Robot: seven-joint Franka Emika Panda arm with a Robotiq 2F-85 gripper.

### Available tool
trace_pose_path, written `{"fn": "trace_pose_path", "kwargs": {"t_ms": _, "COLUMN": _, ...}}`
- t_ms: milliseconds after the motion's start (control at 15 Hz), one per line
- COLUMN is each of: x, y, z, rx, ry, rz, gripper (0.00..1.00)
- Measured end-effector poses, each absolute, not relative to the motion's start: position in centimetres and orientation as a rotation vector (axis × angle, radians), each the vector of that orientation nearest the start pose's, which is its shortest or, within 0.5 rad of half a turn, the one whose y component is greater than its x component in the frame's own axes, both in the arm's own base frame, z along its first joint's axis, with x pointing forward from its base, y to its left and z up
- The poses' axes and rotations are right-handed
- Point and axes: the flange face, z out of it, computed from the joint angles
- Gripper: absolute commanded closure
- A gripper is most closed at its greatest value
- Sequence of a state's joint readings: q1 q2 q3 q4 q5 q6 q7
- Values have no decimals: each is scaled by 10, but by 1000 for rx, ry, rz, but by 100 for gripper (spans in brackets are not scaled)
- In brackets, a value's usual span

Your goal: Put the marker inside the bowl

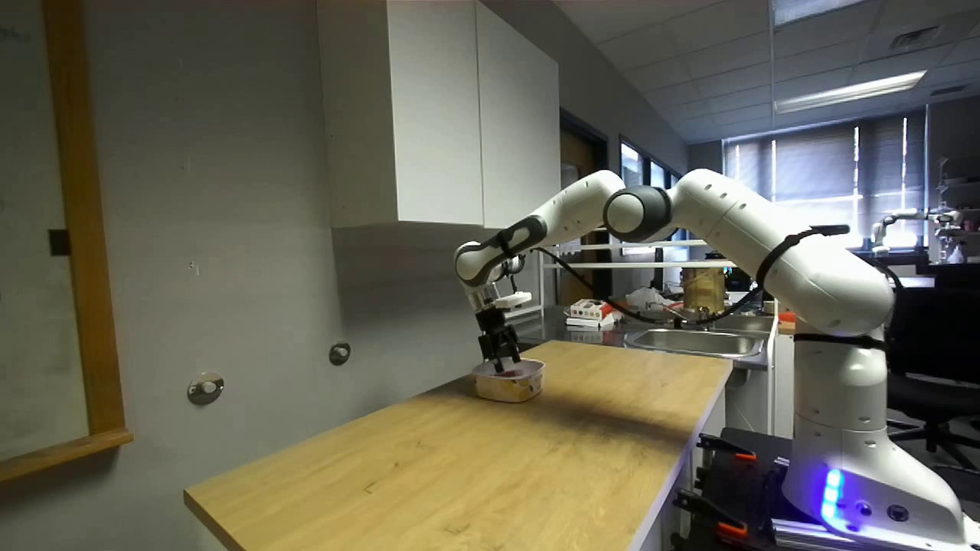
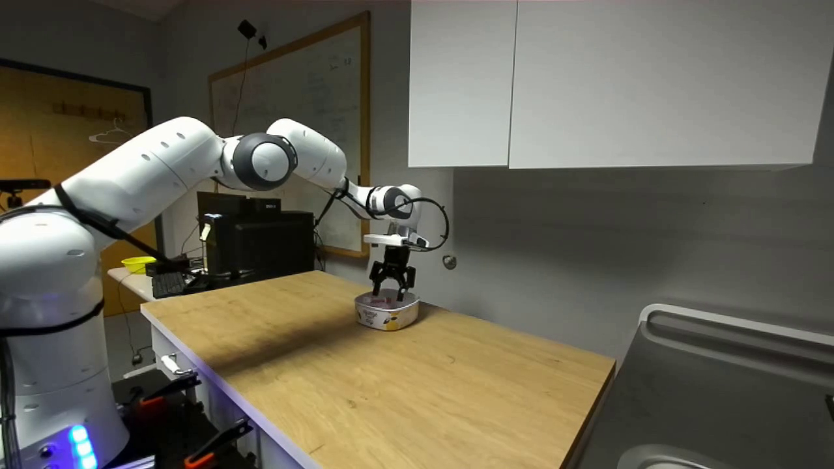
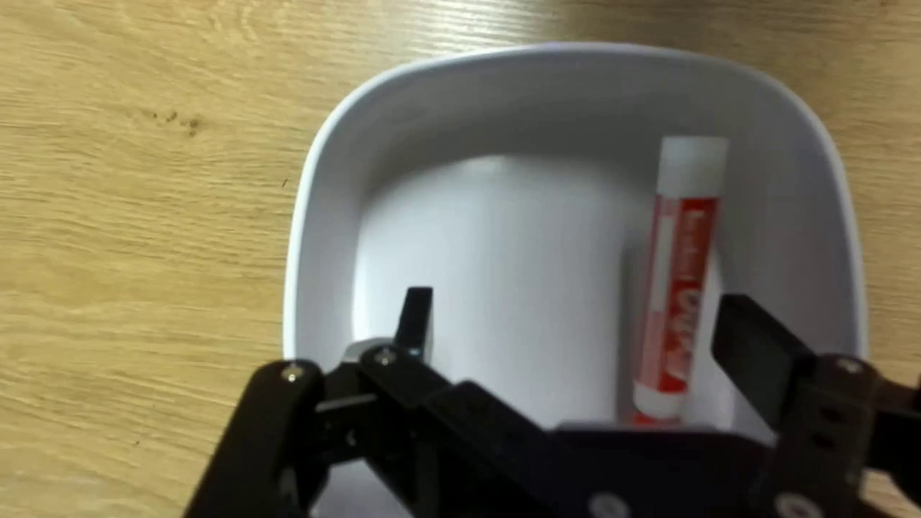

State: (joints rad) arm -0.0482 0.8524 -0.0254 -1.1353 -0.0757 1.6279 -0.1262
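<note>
Your claw (image 3: 581,335): jaws apart, over bowl (image 3: 496,252). Marker (image 3: 678,277): lies inside, nearer one side, roomier opposite. Tabletop (image 2: 417,391): one edge runs near bowl.

The bowl (image 3: 496,252) on the table (image 3: 144,237) holds the marker (image 3: 676,295).

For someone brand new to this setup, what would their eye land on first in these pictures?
Probably the big white robot arm, arching over the wooden counter in both exterior views, with blue lights glowing on its base. In the wrist view, the red-and-white marker would likely jump out, inside the white bowl, seen between the fingers of the open hand.
</note>
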Motion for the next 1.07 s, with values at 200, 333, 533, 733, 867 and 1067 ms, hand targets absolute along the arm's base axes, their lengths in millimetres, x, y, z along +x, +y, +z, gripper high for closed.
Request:
{"fn": "trace_pose_path", "kwargs": {"t_ms": 200, "x": 719, "y": -62, "z": 248, "rx": -3152, "ry": -104, "rz": 621, "gripper": 0}}
{"fn": "trace_pose_path", "kwargs": {"t_ms": 333, "x": 719, "y": -68, "z": 234, "rx": -3156, "ry": -90, "rz": 642, "gripper": 0}}
{"fn": "trace_pose_path", "kwargs": {"t_ms": 533, "x": 719, "y": -77, "z": 224, "rx": -3161, "ry": -68, "rz": 653, "gripper": 0}}
{"fn": "trace_pose_path", "kwargs": {"t_ms": 733, "x": 720, "y": -79, "z": 230, "rx": -3166, "ry": -47, "rz": 635, "gripper": 0}}
{"fn": "trace_pose_path", "kwargs": {"t_ms": 867, "x": 720, "y": -77, "z": 243, "rx": -3174, "ry": -37, "rz": 597, "gripper": 0}}
{"fn": "trace_pose_path", "kwargs": {"t_ms": 1067, "x": 713, "y": -74, "z": 274, "rx": -3188, "ry": -2, "rz": 529, "gripper": 0}}
